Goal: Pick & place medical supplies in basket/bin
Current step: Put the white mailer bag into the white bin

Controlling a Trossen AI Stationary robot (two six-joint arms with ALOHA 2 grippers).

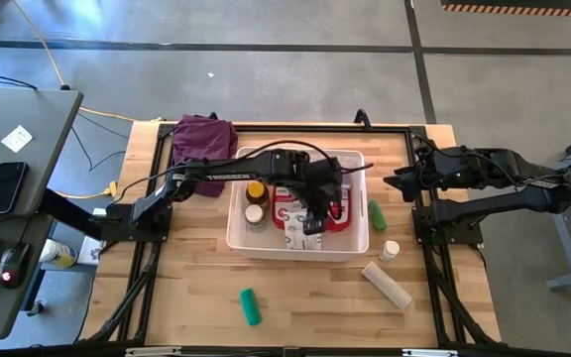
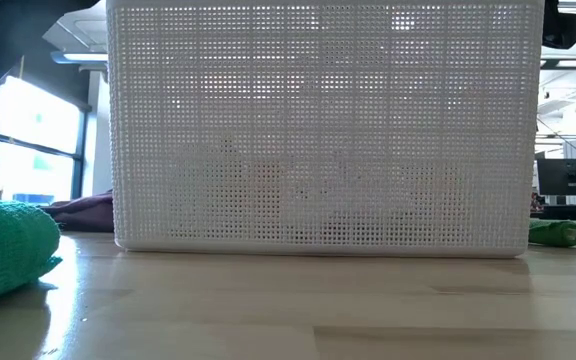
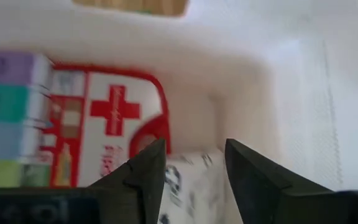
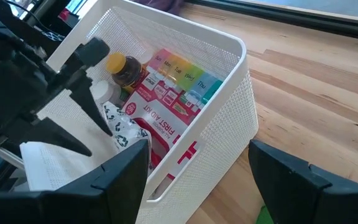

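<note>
Left gripper (image 1: pixel 315 216) is above the white basket (image 1: pixel 236 238), at about rim height, jaws spread, hovering above the white printed packet (image 3: pixel 188 180) without pinching it as far as I can tell. Packet lies on the basket floor, just beside the red first-aid pouch (image 3: pixel 114 127); rainbow pill organizer (image 3: pixel 8 118) sits on the pouch's other side. Amber bottle (image 1: pixel 256 190) and 1 white-capped bottle (image 1: pixel 254 214) are in the basket's left end.

Right gripper (image 4: pixel 197 180) waits at the basket's right side, above the table, jaws wide, empty.

Still out on the table: green tube (image 1: pixel 376 214), small white-capped bottle (image 1: pixel 391 249), beige roll (image 1: pixel 387 285), a green roll (image 1: pixel 251 305).

Handling guess: packet is light, floppy, probably slick, so pinch an edge. Tube is soft and round, grip across its middle. Beige roll is squashy, grip across its width.
</note>
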